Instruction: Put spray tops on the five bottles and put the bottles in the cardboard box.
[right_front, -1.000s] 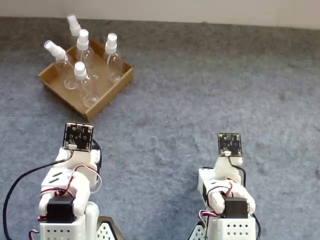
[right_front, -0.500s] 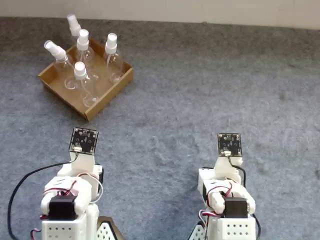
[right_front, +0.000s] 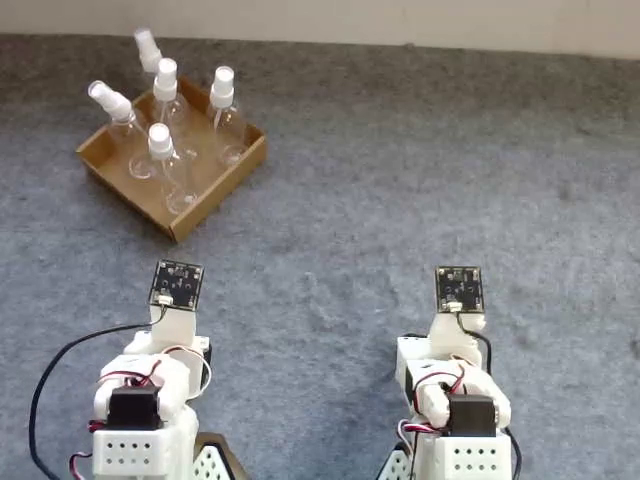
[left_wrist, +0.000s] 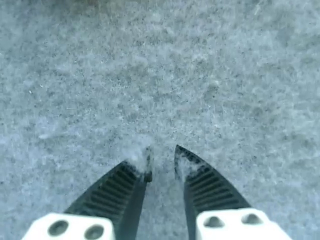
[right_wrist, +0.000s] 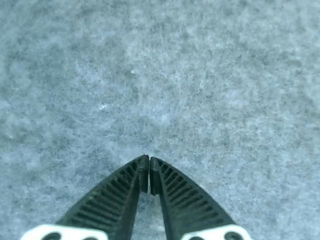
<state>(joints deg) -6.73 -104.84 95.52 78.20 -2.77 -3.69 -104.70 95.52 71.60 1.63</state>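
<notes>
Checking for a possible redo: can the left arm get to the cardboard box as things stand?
Probably yes. Only bare grey carpet lies between the left gripper and the cardboard box, and its fingers are slightly apart, holding nothing. Whether its reach suffices is uncertain.

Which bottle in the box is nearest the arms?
The bottle at the front of the cardboard box, by its near corner; the other four stand behind it.

Five bottles (right_front: 229, 128), each with one spray top (right_front: 222, 83), so five tops. One cardboard box (right_front: 218, 195). Two arms (right_front: 148, 395) on the surface (right_front: 420, 170). Two claws: left claw (left_wrist: 162, 161), right claw (right_wrist: 149, 174).
</notes>
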